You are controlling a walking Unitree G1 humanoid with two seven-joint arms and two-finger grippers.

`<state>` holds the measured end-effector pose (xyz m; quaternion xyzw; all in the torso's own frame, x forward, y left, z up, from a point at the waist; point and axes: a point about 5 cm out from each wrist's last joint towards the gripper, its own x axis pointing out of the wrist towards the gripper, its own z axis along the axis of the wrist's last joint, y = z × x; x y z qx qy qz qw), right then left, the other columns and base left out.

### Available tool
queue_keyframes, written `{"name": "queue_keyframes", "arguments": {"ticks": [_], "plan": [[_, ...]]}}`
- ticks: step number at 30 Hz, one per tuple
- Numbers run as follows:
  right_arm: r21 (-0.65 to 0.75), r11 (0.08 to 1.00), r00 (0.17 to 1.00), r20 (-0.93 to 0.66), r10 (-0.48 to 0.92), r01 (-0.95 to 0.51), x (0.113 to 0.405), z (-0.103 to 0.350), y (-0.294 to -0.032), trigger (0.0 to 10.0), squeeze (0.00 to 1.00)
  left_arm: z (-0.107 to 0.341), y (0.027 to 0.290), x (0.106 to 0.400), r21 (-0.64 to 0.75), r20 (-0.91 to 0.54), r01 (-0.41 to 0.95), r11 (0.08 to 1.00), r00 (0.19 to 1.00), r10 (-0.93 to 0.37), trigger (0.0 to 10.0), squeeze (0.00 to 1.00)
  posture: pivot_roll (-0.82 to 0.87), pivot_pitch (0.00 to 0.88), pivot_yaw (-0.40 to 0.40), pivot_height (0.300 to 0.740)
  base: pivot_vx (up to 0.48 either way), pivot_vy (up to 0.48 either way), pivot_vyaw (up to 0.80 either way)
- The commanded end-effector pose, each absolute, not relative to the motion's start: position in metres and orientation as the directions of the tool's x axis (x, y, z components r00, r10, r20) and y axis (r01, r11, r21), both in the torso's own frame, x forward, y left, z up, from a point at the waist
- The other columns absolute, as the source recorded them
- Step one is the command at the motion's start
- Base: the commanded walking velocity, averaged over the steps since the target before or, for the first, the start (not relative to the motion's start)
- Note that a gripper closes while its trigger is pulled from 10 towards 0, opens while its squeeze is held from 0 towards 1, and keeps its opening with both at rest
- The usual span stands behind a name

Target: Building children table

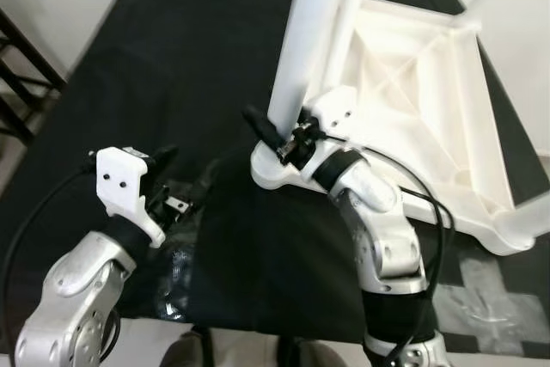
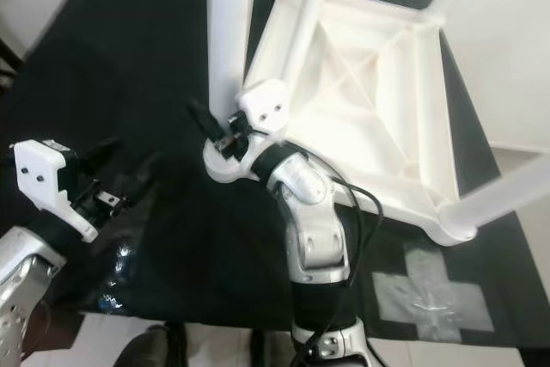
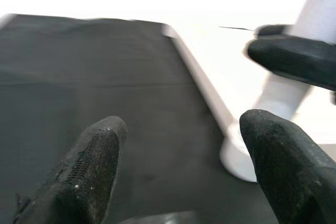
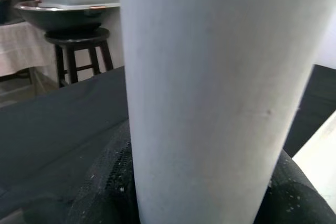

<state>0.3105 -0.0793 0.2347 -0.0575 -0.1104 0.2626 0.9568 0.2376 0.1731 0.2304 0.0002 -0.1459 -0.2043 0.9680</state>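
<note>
our right gripper [image 1: 273, 133] clamps an upright white table leg [image 1: 301, 49] at frame centre, the upturned tabletop [image 1: 430, 100] at upper right on black cloth [image 1: 172, 66], the left gripper [image 3: 178, 166] open, a stool [image 4: 79, 51] in the right wrist view.

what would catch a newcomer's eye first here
The upside-down white plastic table on the black mat, its legs pointing up. Next, the right gripper clamped around the near-corner table leg. The left gripper hovers open above the mat to the left.
</note>
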Motion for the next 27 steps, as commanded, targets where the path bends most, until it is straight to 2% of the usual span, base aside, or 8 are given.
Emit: {"name": "queue_keyframes", "arguments": {"ticks": [1,3,8,9,11,17,18,27], "plan": [[-0.148,0.864,0.877,-0.08,0.474,-0.48,0.311,0.178,-0.09,0.0,0.0,0.228,0.175,0.238,0.055,0.267,0.4,0.915,0.877,-0.399,10.0,0.0,0.09,0.299,-0.095,0.74,0.0,0.0,0.0],[-0.171,0.835,0.852,-0.063,0.52,-0.522,0.318,0.184,-0.082,0.0,0.0,0.231,0.177,0.24,0.05,0.281,0.392,0.919,0.877,-0.389,10.0,0.0,0.1,0.3,-0.099,0.74,0.0,0.0,0.0],[-0.194,0.834,0.854,-0.048,0.518,-0.517,0.327,0.197,-0.081,10.0,0.0,0.227,0.174,0.237,0.051,0.265,0.405,0.913,0.876,-0.403,10.0,0.0,0.11,0.299,-0.091,0.74,0.0,0.0,0.0],[-0.198,0.795,0.816,-0.049,0.577,-0.574,0.334,0.203,-0.08,10.0,0.74,0.227,0.173,0.238,0.052,0.262,0.41,0.911,0.874,-0.408,10.0,0.0,0.11,0.297,-0.084,0.74,0.0,0.0,0.0],[-0.172,0.772,0.788,-0.053,0.614,-0.612,0.336,0.208,-0.079,10.0,1.0,0.227,0.172,0.239,0.053,0.261,0.412,0.91,0.874,-0.411,10.0,0.0,0.11,0.296,-0.083,0.74,0.0,0.0,0.0],[-0.205,0.593,0.588,0.092,0.804,-0.778,0.353,0.257,-0.09,10.0,1.0,0.228,0.167,0.242,0.06,0.256,0.433,0.899,0.864,-0.433,10.0,0.0,0.13,0.296,-0.086,0.74,0.0,0.0,0.0],[-0.239,0.495,0.49,0.084,0.867,-0.835,0.352,0.262,-0.093,10.0,0.0,0.227,0.166,0.241,0.061,0.252,0.436,0.898,0.864,-0.436,10.0,0.0,0.14,0.296,-0.087,0.74,0.0,0.0,0.0],[-0.323,0.206,0.233,-0.047,0.971,-0.924,0.362,0.273,-0.101,10.0,0.0,0.227,0.163,0.238,0.086,0.232,0.459,0.884,0.854,-0.466,10.0,0.0,0.16,0.304,-0.096,0.74,0.0,0.0,0.0]]}}
